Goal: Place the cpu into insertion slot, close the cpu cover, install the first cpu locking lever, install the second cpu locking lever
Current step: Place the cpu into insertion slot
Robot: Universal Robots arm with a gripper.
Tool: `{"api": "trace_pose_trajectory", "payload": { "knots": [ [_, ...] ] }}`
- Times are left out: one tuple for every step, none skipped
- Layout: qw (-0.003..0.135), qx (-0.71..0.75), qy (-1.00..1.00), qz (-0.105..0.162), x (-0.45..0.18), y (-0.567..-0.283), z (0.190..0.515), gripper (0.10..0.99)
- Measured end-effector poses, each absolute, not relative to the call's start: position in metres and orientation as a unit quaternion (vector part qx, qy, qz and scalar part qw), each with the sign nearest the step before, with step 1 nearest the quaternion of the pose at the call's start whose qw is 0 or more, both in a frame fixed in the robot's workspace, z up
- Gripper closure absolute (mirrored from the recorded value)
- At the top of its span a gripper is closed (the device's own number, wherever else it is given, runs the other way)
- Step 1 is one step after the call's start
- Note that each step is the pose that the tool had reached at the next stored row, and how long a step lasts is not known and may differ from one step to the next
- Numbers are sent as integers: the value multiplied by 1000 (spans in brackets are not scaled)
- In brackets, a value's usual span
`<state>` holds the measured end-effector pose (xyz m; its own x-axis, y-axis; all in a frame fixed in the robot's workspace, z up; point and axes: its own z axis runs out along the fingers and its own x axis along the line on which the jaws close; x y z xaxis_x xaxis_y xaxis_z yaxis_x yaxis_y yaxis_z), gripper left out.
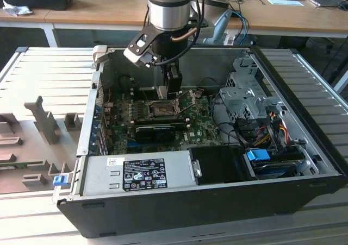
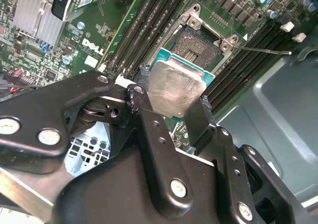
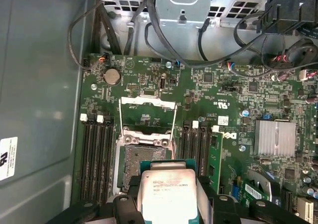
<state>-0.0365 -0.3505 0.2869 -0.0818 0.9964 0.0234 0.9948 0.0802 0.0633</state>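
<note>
Nearest to us in both wrist views, the black metal two-fingered gripper [image 2: 174, 99] [image 3: 166, 204] is clamped on two opposite edges of the cpu [image 2: 175, 87] [image 3: 166, 190], a small flat square chip with a dull grey metal top and a teal-green rim. Its black fingers [image 2: 198, 118] press against the chip's sides. We see the chip held in the air, not seated, close to the insertion slot [image 2: 198, 44] [image 3: 141, 160], a square dark socket with a silver metal rim, bare inside. Just past the socket the cpu cover [image 3: 148, 101], a thin silver square frame with a wide window, stands raised on its hinge. Long black memory slots [image 3: 94, 152] flank the socket on the green circuit board [image 3: 149, 80]. Farther off sit a ribbed silver heatsink [image 3: 274, 137] and a grey perforated metal drive cage [image 3: 181, 3]. In the exterior view the gripper [image 1: 173, 87] hangs inside the open black computer case [image 1: 304, 163], near the socket [image 1: 162, 110].
</note>
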Motion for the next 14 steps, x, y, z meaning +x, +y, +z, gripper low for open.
{"api": "trace_pose_trajectory", "payload": {
  "knots": [
    [13, 677, 735, 31, -36, -351, 286, 557],
    [13, 677, 735, 31, -36, -351, 286, 557],
    [13, 678, 735, 31, -36, -350, 285, 557],
    [13, 677, 735, 31, -36, -350, 285, 557],
    [13, 677, 735, 31, -36, -350, 284, 557],
    [13, 677, 735, 31, -36, -350, 284, 557],
    [13, 678, 735, 31, -36, -350, 283, 557],
    [13, 678, 734, 31, -36, -350, 283, 557],
    [13, 678, 734, 31, -36, -350, 283, 557],
    [13, 678, 734, 31, -36, -350, 282, 557],
    [13, 678, 734, 31, -36, -350, 282, 557],
    [13, 679, 734, 31, -36, -350, 282, 557],
    [13, 679, 734, 31, -36, -350, 282, 557],
    [13, 679, 734, 31, -36, -350, 281, 557]
  ]
}}
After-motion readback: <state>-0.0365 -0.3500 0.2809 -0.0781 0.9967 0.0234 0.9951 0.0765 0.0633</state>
